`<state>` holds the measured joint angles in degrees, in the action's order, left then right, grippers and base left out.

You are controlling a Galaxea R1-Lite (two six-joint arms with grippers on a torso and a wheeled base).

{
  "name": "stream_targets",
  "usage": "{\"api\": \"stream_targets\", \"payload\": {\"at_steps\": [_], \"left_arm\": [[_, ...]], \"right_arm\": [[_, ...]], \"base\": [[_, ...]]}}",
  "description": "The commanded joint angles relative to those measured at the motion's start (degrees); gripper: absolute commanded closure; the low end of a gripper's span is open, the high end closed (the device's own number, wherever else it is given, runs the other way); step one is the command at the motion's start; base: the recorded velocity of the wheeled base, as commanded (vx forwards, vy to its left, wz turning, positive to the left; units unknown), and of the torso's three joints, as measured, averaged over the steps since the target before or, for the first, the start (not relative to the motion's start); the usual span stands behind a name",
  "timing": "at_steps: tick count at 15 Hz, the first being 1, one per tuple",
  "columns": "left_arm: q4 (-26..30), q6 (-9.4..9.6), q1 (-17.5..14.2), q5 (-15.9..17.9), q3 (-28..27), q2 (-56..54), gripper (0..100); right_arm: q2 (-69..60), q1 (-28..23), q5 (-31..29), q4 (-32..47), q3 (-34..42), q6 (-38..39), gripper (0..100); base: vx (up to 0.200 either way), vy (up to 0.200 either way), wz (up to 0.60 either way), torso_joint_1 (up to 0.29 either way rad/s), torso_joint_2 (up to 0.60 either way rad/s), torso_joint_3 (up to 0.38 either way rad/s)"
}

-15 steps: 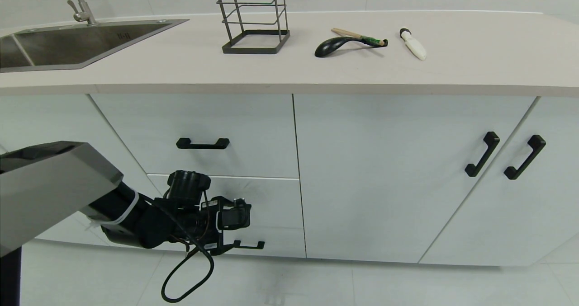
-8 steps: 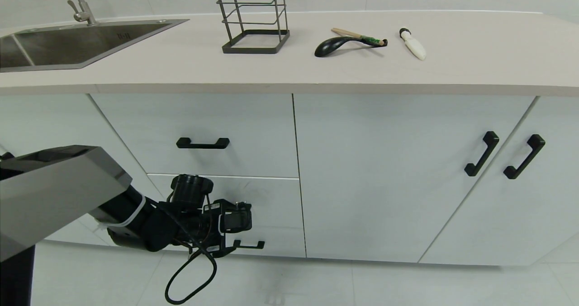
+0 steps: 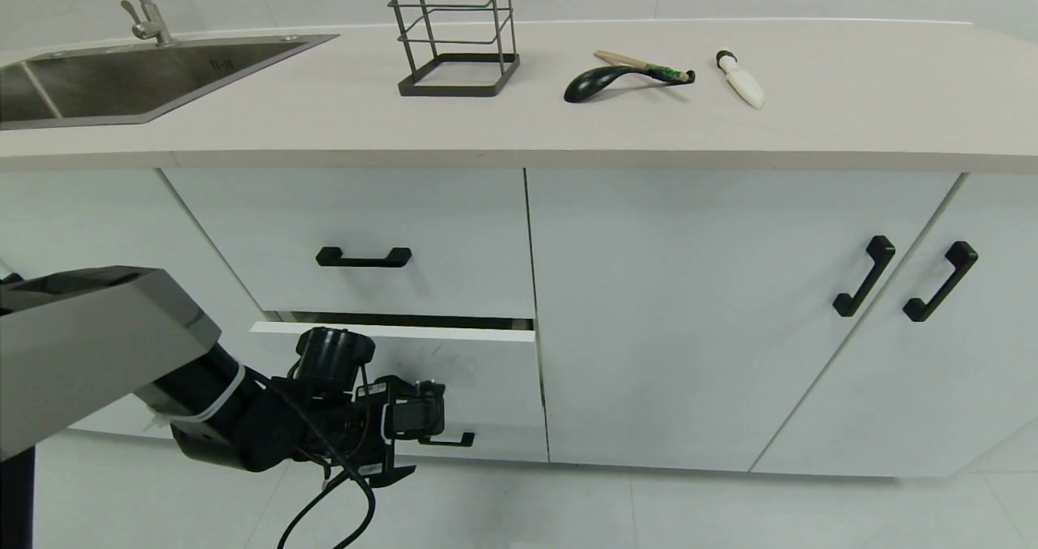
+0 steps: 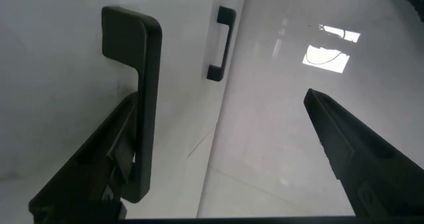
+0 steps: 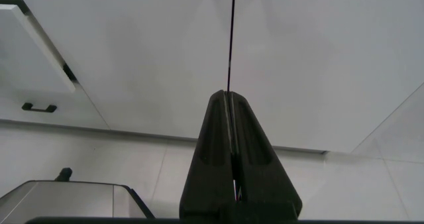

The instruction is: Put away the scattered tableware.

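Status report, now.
Left gripper open, one finger hooked behind middle drawer handle; drawer ajar. Right gripper shut, empty. Spoon, chopsticks on counter, untouched.

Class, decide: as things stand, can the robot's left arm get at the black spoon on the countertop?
Probably not yet. The left claw sits open around the middle drawer's black bar handle, far below the pale countertop where the black spoon lies.

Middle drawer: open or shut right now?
Partly open. The middle drawer front stands out from the cabinet, with a dark gap between it and the upper drawer.
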<state>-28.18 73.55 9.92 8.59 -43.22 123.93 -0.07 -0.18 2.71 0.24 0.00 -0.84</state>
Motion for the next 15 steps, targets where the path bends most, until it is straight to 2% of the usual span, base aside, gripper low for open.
{"api": "stream_targets", "payload": {"at_steps": [1, 10, 15], "left_arm": [[-0.20, -0.07, 0.01, 0.02, 0.76, -1.67, 0], [-0.29, 0.02, 0.01, 0.11, 6.39, -8.00, 0], [-0.29, 0.19, 1.15, 0.11, 15.00, -18.37, 0]], "right_arm": [[0.07, 0.01, 0.02, 0.02, 0.00, -0.04, 100], [0.07, 0.01, 0.02, 0.02, 0.00, -0.04, 100], [0.07, 0.01, 0.02, 0.02, 0.00, 0.05, 100]], "base": [[0.000, 0.000, 0.00, 0.000, 0.00, 0.000], [0.000, 0.000, 0.00, 0.000, 0.00, 0.000], [0.000, 0.000, 0.00, 0.000, 0.00, 0.000]]}}
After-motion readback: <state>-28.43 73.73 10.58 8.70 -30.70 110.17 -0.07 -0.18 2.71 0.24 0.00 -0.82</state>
